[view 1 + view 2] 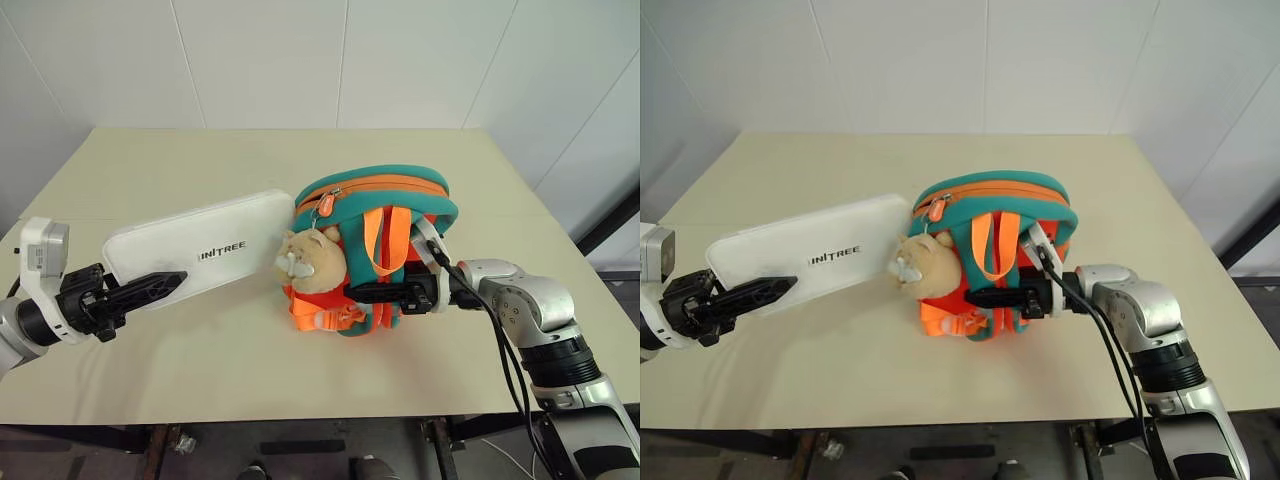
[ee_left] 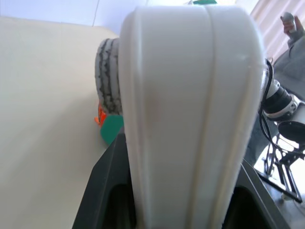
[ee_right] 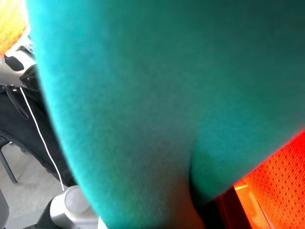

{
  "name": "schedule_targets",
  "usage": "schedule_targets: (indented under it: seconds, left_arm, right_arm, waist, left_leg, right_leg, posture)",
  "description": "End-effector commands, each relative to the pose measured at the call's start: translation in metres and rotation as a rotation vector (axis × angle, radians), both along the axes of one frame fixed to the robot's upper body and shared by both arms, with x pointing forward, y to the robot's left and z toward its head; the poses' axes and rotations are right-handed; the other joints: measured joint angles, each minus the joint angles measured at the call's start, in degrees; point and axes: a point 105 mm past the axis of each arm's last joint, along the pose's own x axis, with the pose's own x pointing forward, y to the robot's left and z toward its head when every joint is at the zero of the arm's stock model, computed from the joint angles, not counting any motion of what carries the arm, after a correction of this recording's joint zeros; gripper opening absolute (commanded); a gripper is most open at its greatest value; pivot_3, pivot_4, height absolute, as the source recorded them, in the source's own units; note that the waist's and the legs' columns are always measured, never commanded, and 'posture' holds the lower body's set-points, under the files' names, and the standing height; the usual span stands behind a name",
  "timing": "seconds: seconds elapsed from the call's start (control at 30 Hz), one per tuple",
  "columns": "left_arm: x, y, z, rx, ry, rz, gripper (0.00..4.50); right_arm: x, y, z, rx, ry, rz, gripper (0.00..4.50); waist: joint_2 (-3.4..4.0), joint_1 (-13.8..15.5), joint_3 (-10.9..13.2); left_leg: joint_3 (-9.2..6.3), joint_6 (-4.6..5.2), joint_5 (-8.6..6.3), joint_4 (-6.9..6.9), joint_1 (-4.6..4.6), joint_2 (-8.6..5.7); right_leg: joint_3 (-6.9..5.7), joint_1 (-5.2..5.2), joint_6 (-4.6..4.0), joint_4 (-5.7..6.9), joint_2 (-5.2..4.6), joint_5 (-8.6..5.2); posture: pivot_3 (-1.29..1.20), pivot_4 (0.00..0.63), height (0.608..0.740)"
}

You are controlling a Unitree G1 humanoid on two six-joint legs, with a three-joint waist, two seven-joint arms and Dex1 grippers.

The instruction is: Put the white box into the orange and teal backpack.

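Observation:
The white box hangs tilted above the table, its far end close to the orange and teal backpack. My left gripper is shut on the box's near end, with one black finger across its lower edge. In the left wrist view the box rises between the fingers. The backpack stands upright mid-table, a tan plush piece on its left side and an orange zip pull at its top left. My right gripper is shut on a teal strap low on the backpack's near side.
The beige table has open surface to the left of, behind and in front of the backpack. Its front edge runs just below my arms. White walls stand close behind the table's far edge.

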Motion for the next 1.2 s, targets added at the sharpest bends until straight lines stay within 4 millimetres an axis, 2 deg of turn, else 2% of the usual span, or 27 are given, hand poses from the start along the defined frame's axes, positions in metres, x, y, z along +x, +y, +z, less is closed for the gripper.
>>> schedule_targets:
  seconds: [0.03,0.17,0.4,0.5,0.57,0.7,0.77,0.83,0.9,1.0,1.07,1.13,1.2]
  left_arm:
    - [0.009,-0.020,0.006,0.114,-0.133,-0.085,1.33]
    - [0.019,-0.032,0.006,0.193,-0.183,-0.172,1.33]
    - [0.040,-0.051,0.008,0.433,-0.313,-0.310,1.33]
    - [0.052,-0.061,0.010,0.484,-0.346,-0.316,1.33]
    - [0.067,-0.073,0.013,0.495,-0.343,-0.283,1.33]
    - [0.086,-0.117,0.009,0.531,-0.337,-0.310,1.33]
    - [0.086,-0.138,0.008,0.483,-0.309,-0.359,1.33]
    - [0.083,-0.157,-0.007,0.510,-0.308,-0.429,1.33]
    - [0.085,-0.168,-0.016,0.541,-0.329,-0.444,1.33]
    - [0.098,-0.184,-0.009,0.436,-0.354,-0.382,1.33]
    - [0.103,-0.184,-0.010,0.419,-0.318,-0.363,1.33]
    - [0.106,-0.180,-0.010,0.407,-0.319,-0.334,2.05]
    - [0.102,-0.175,-0.008,0.381,-0.304,-0.349,2.55]
  right_arm:
    - [-0.004,0.006,0.002,-0.004,-0.027,0.030,0.02]
    - [-0.005,0.006,0.002,-0.010,-0.027,0.037,0.02]
    - [-0.007,0.010,0.008,-0.015,-0.054,0.061,0.02]
    - [-0.007,0.010,0.010,-0.016,-0.060,0.067,0.02]
    - [-0.008,0.011,0.011,-0.017,-0.067,0.071,0.02]
    - [-0.007,0.014,0.014,-0.017,-0.081,0.078,0.02]
    - [-0.007,0.014,0.014,-0.018,-0.086,0.078,0.02]
    - [-0.006,0.015,0.015,-0.017,-0.094,0.075,0.02]
    - [-0.005,0.016,0.016,-0.014,-0.100,0.071,0.02]
    - [-0.004,0.017,0.018,-0.003,-0.112,0.058,0.02]
    - [-0.005,0.017,0.018,-0.002,-0.116,0.055,0.02]
    - [-0.008,0.017,0.018,-0.002,-0.117,0.055,0.00]
    - [-0.008,0.016,0.017,-0.002,-0.118,0.050,0.00]
  waist:
    - [0.00,0.35,0.00]
    - [0.00,0.90,0.00]
    - [0.00,0.96,0.00]
    - [0.01,0.91,0.00]
    - [0.01,1.08,0.00]
    - [0.00,1.26,0.00]
    - [0.00,1.32,0.00]
    - [0.01,1.08,0.00]
    - [0.02,0.78,0.01]
    - [0.08,1.18,0.01]
    - [0.08,1.67,0.01]
    - [0.09,1.74,0.02]
    - [0.09,1.75,0.02]
  left_leg:
    - [0.00,0.00,0.00,0.01,0.00,0.00]
    - [0.01,0.00,0.00,0.06,-0.01,0.00]
    - [0.01,0.01,0.00,0.06,-0.01,0.00]
    - [0.02,0.01,0.00,0.07,0.00,0.01]
    - [0.02,0.01,0.00,0.09,0.00,0.01]
    - [0.01,0.04,-0.02,0.31,-0.03,0.00]
    - [-0.02,0.05,-0.02,0.37,-0.03,-0.01]
    - [-0.03,0.05,-0.02,0.38,-0.04,-0.01]
    - [-0.03,0.05,-0.02,0.37,-0.02,0.00]
    - [-0.06,0.02,0.00,0.37,0.02,0.00]
    - [-0.08,0.04,-0.01,0.51,-0.02,-0.03]
    - [-0.08,0.09,-0.05,0.67,-0.04,-0.04]
    - [-0.09,0.10,-0.05,0.71,-0.06,-0.04]
  right_leg:
    - [-0.01,0.00,0.00,0.01,0.01,0.00]
    - [0.00,0.02,0.01,0.01,0.02,0.01]
    - [0.00,0.02,0.02,0.00,0.04,0.01]
    - [0.00,0.02,0.06,0.04,0.06,-0.02]
    - [0.00,0.02,0.07,0.07,0.05,-0.03]
    - [0.01,0.05,0.09,0.24,0.06,-0.03]
    - [0.01,0.08,0.11,0.32,0.06,-0.04]
    - [0.01,0.08,0.12,0.35,0.06,-0.05]
    - [0.03,0.06,0.16,0.39,0.07,-0.08]
    - [0.03,0.05,0.15,0.50,0.08,-0.15]
    - [0.03,0.08,0.16,0.53,0.07,-0.15]
    - [0.03,0.15,0.20,0.52,0.07,-0.12]
    - [0.04,0.16,0.22,0.52,0.07,-0.11]
  posture:
    - [0.00,0.150,0.740]
    - [0.00,0.150,0.740]
    - [0.00,0.150,0.740]
    - [0.00,0.150,0.740]
    - [0.00,0.150,0.740]
    - [0.00,0.150,0.740]
    - [0.00,0.150,0.740]
    - [0.00,0.150,0.740]
    - [0.00,0.150,0.740]
    - [0.00,0.150,0.740]
    - [0.00,0.150,0.740]
    - [0.00,0.150,0.740]
    - [0.00,0.150,0.740]
